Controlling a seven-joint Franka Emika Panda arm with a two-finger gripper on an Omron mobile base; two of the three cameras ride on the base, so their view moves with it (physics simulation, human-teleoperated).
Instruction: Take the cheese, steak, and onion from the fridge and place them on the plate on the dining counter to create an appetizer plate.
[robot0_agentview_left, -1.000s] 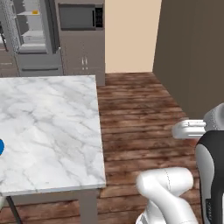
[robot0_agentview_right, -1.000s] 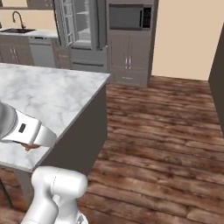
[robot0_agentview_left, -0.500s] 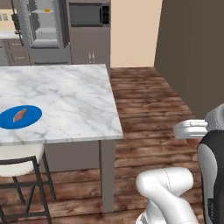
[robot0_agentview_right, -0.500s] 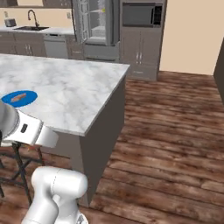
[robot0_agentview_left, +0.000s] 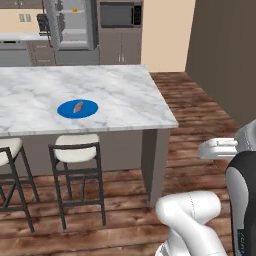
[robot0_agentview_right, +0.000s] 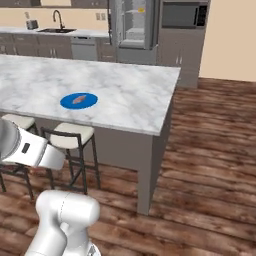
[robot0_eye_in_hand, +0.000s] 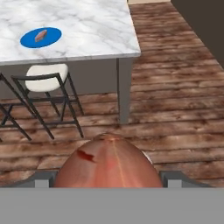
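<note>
dining counter (robot0_agentview_left: 125, 95): plate (robot0_agentview_left: 77, 108) bears steak (robot0_agentview_left: 78, 106) | pincer (robot0_eye_in_hand: 107, 175): wide, clasping onion (robot0_eye_in_hand: 107, 168) between tips

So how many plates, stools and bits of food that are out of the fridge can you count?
plate: 1
steak: 1, lying on the plate
onion: 1, close up in the hand view
stools: 2, at the dining counter
Total: 5
</note>
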